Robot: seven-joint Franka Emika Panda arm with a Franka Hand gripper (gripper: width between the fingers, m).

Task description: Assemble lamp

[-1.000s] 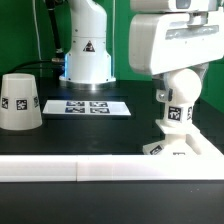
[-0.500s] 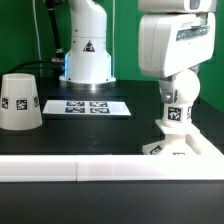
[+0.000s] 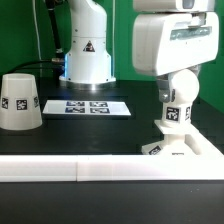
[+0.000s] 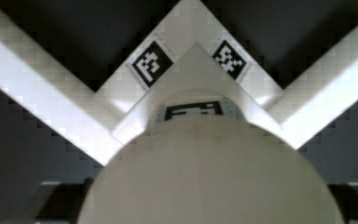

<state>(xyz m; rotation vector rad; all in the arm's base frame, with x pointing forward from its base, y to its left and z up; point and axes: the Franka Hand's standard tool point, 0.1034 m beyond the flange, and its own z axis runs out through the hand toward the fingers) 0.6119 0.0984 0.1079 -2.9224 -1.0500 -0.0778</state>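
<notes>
The ball-shaped bulb (image 3: pixel 178 108) stands upright, neck down, on the low sloped base (image 3: pixel 176 146) at the exterior view's right. My gripper (image 3: pixel 176 98) comes down from above and is shut on the bulb, with its dark fingers (image 3: pixel 164 96) at the bulb's sides. In the wrist view the bulb (image 4: pixel 202 160) fills the space between the dark pads (image 4: pixel 48 200), and the tagged base (image 4: pixel 190 40) lies beneath it. The cone-shaped shade (image 3: pixel 18 101) stands alone, wide end down, at the exterior view's left.
The marker board (image 3: pixel 87 106) lies flat in the middle, in front of the arm's white pedestal (image 3: pixel 86 55). A long white bar (image 3: pixel 100 169) runs along the front edge, just before the base.
The hand has not moved sideways. The bulb stays on the base. The shade has not moved.
</notes>
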